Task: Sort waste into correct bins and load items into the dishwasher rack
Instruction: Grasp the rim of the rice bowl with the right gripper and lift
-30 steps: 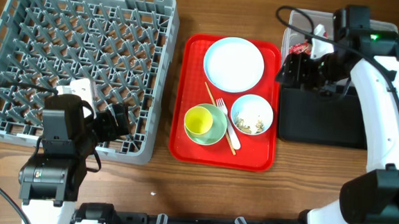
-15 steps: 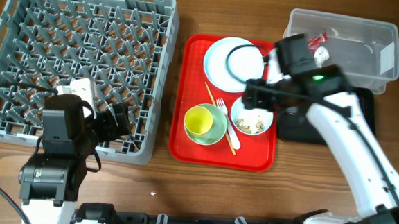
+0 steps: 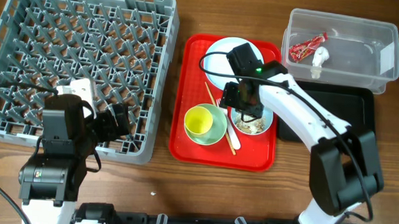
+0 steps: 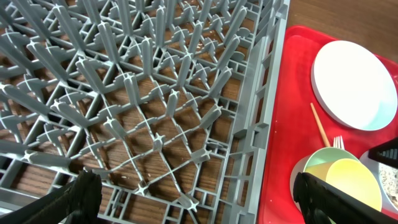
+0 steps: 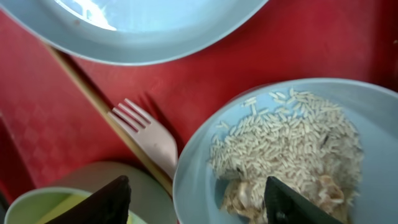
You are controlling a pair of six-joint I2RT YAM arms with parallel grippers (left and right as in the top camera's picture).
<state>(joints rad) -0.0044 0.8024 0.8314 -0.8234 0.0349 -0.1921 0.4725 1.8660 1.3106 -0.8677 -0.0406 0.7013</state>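
Note:
The grey dishwasher rack [image 3: 77, 63] fills the left. On the red serving tray lie the white plate [image 3: 234, 62], the yellow cup [image 3: 199, 120] inside the green bowl [image 3: 218, 130], the chopsticks [image 3: 211, 99], the white fork [image 3: 231, 133] and the blue bowl [image 3: 261, 123] with beige-white crumbs [image 5: 292, 143]. My right gripper [image 3: 245, 104] is open and empty, its fingers [image 5: 199, 202] straddling the blue bowl's left rim. The red wrapper [image 3: 306, 47] and white scrap [image 3: 319, 58] lie in the clear tub [image 3: 370, 39]. My left gripper [image 4: 199, 205] is open and empty over the rack's front right corner.
The black tray [image 3: 338, 117] sits in front of the clear tub, right of the red serving tray [image 3: 195, 70]. In the left wrist view the rack's wall [image 4: 261, 93] runs beside the tray, with the plate [image 4: 354, 84] and yellow cup [image 4: 351, 186] beyond. A small white speck [image 3: 153, 192] lies on the table.
My right arm has swung left from the clear tub to over the blue bowl on the red tray. The left arm has not moved.

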